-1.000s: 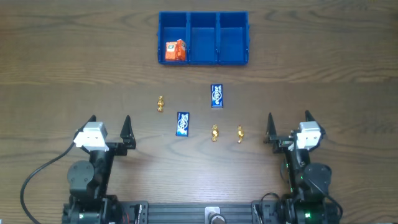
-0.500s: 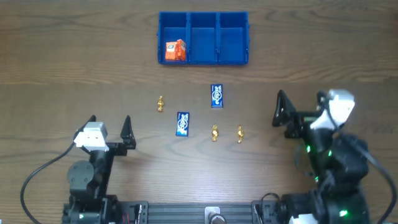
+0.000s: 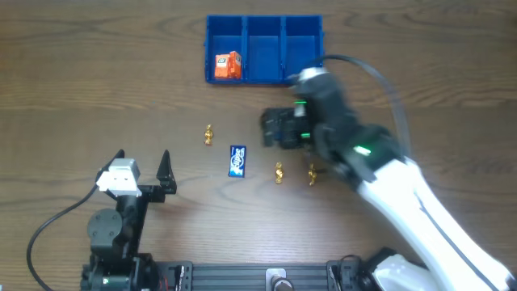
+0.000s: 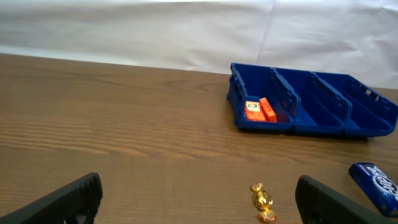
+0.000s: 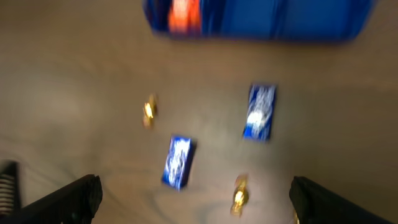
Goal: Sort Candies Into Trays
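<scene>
A: Why is the left hand point(image 3: 143, 164) parked near its base, fingers spread?
B: Idle, I'd judge. Three gold candies point(image 3: 279, 172) and two blue bars point(image 5: 259, 112) lie loose on the counter point(image 3: 81, 97). The right hand point(image 5: 194, 182), spread wide, hangs above them to pick one.
A: And farther off?
B: Orange candies point(image 3: 228, 66) sit in the left compartment of the tray point(image 3: 264, 79).
A: Changed?
B: Only the right arm: it swung out from its base.

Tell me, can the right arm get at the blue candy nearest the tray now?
Probably yes: the right gripper hangs open, and that blue candy lies flat and by itself ahead of it, with nothing over it.
</scene>
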You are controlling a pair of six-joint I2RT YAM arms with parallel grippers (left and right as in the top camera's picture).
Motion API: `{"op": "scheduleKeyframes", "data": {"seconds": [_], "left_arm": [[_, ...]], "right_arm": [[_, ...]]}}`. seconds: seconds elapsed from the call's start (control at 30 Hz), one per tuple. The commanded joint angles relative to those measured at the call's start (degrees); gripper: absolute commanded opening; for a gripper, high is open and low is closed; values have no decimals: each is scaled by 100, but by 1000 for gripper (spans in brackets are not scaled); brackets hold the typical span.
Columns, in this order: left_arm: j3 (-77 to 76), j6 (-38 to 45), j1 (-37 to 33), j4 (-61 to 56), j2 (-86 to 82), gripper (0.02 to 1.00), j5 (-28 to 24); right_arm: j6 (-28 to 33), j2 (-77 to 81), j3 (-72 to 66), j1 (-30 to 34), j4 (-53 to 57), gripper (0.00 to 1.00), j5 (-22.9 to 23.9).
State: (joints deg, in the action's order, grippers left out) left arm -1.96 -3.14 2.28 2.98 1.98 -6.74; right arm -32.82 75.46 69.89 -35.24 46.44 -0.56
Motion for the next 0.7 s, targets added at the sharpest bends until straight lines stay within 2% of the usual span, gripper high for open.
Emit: {"op": "scheduleKeyframes", "data": {"seconds": [0.03, 0.13, 0.33, 0.5, 0.7], "left_arm": [[151, 39, -31, 125, -42, 998, -35], [151, 39, -31, 125, -42, 998, -35], [151, 39, -31, 125, -42, 996, -33], [151, 39, -31, 125, -42, 998, -33], [151, 39, -31, 125, -42, 998, -33]], "right_arm": [[-1119, 1279, 374, -822, 520, 998, 546], [-1394, 1930, 446, -1226, 503, 998, 546], [-1639, 2924, 1178, -1622, 542, 998, 614], [-2017, 3731, 1794, -1727, 844, 998, 743], [-2319, 4240, 1902, -1725, 761, 998, 898]]}}
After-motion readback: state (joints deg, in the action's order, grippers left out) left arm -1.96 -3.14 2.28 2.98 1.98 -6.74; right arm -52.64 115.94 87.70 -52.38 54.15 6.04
